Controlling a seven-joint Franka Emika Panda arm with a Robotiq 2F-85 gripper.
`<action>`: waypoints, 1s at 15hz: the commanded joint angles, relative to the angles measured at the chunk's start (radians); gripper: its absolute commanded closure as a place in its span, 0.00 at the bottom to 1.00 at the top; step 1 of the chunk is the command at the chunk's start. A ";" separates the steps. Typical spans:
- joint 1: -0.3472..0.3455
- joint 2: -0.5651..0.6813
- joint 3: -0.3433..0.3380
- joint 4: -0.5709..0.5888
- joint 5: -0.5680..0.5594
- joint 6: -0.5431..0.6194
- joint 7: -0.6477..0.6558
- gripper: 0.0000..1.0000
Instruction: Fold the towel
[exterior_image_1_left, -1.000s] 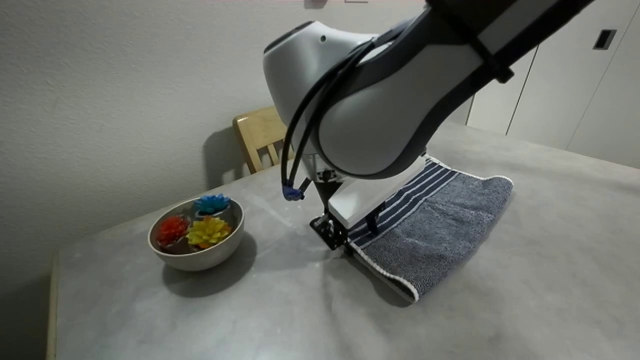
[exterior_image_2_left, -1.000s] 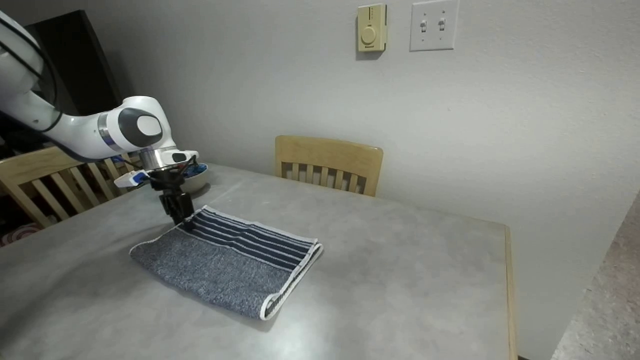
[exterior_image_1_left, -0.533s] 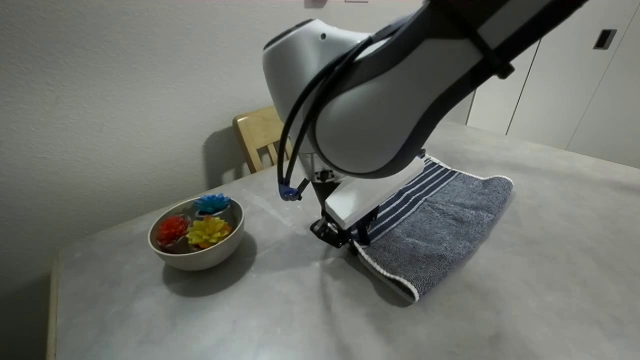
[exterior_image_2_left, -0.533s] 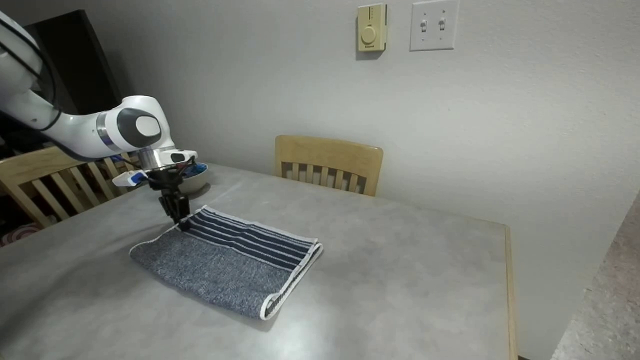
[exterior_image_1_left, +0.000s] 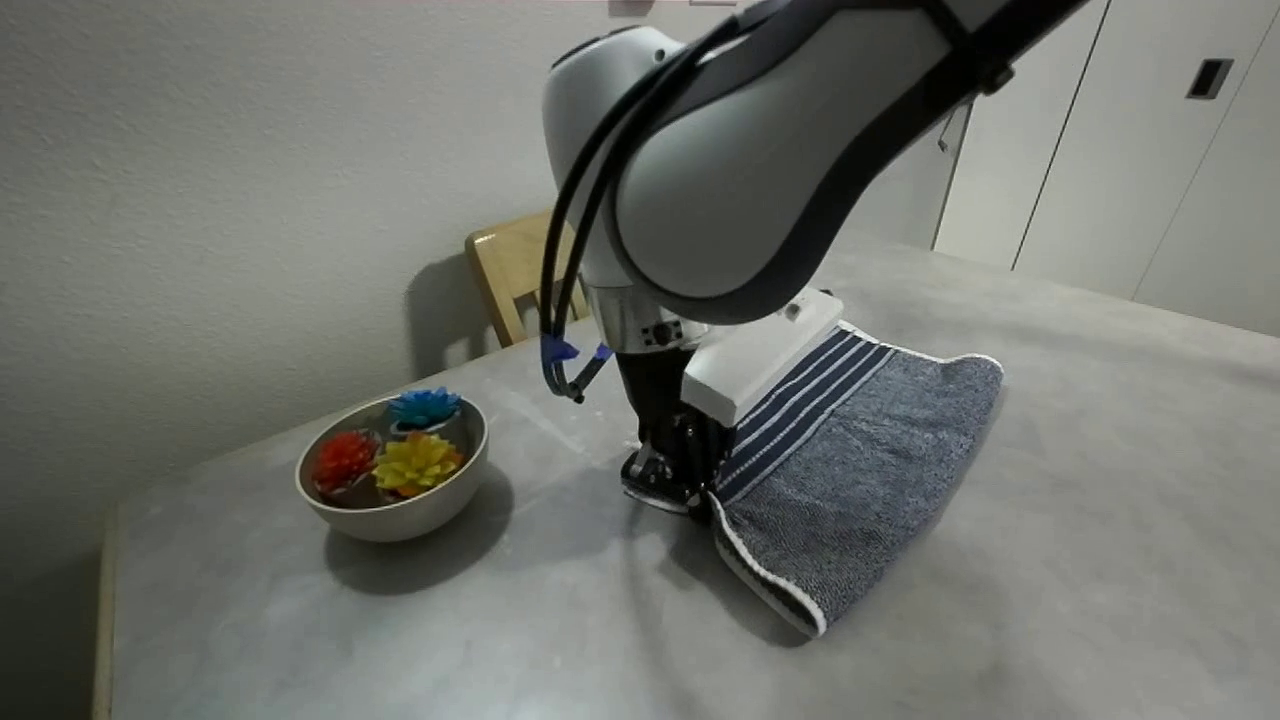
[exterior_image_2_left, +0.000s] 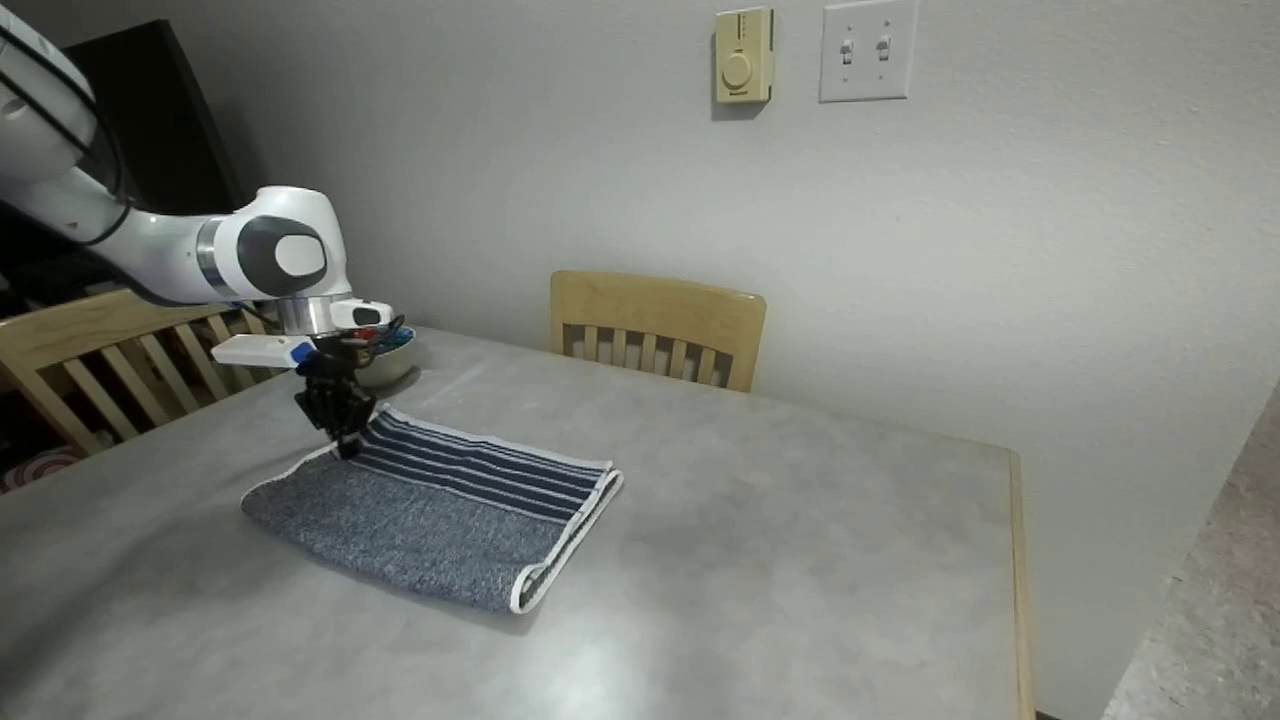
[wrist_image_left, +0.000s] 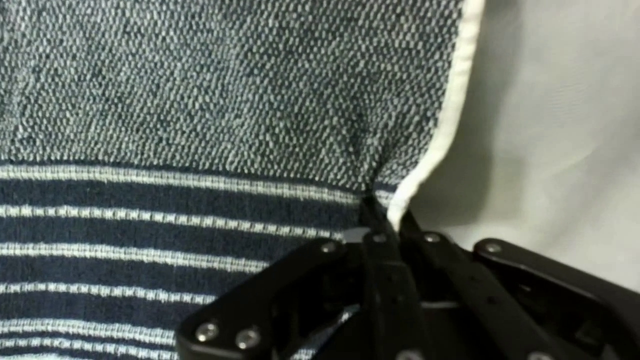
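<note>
The slate blue-grey towel lies on the table with its navy, white-striped band toward the wall side. White-edged layers show along its side in an exterior view, so it is folded over. My gripper is shut on the towel's white side edge, just where the stripes start. In the wrist view the cloth puckers between the fingertips, and the edge runs up from them. Seen from outside, the gripper points down at the towel's edge. Part of the striped band is hidden behind the gripper and the arm.
A bowl with red, yellow and blue artificial flowers stands close to the gripper. Wooden chairs stand at the table's edge by the wall. The grey tabletop extends past the towel, away from the arm.
The jaws have closed on the towel's edge. The gripper has shifted a little, to the left in an exterior view, and the whole towel has slid slightly along with it. The bowl has not moved.
</note>
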 joint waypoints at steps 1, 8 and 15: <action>-0.024 -0.057 0.053 -0.040 0.013 -0.017 -0.157 0.99; -0.044 -0.194 0.078 -0.082 -0.007 -0.096 -0.352 0.99; -0.116 -0.313 0.064 -0.074 -0.066 -0.378 -0.624 0.99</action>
